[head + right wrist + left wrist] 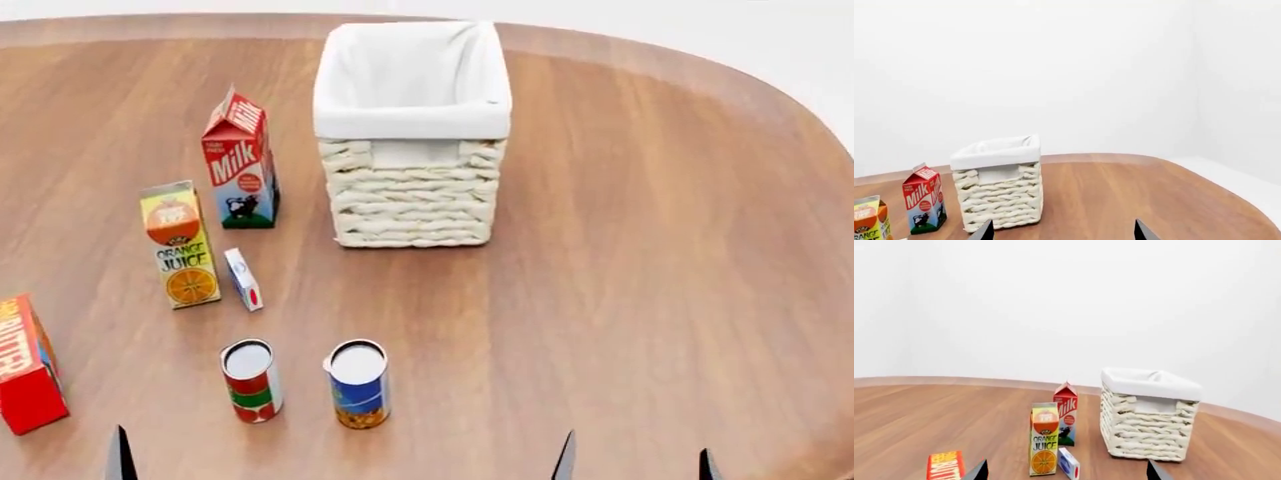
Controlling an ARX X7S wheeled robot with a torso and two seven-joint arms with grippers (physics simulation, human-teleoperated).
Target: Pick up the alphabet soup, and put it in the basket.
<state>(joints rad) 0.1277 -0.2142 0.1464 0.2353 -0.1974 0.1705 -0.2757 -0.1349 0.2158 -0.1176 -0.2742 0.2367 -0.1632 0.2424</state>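
Observation:
The alphabet soup (359, 385) is a small can with a blue label, an orange base band and a pale top. It stands upright near the table's front, right of a red-and-green can (251, 381). The wicker basket (414, 125) with white lining stands farther back, with nothing showing inside it. My right gripper (635, 463) is open at the front edge, right of the soup and apart from it. One left fingertip (120, 457) shows to the soup's left. In the wrist views the left gripper (1067, 472) and right gripper (1063, 232) are open and hold nothing; the soup is out of view there.
A milk carton (240, 160), an orange juice carton (180, 245) and a small white box (243, 280) stand left of the basket. A red box (27, 365) is at the far left. The round wooden table's edge (814, 120) curves at the right.

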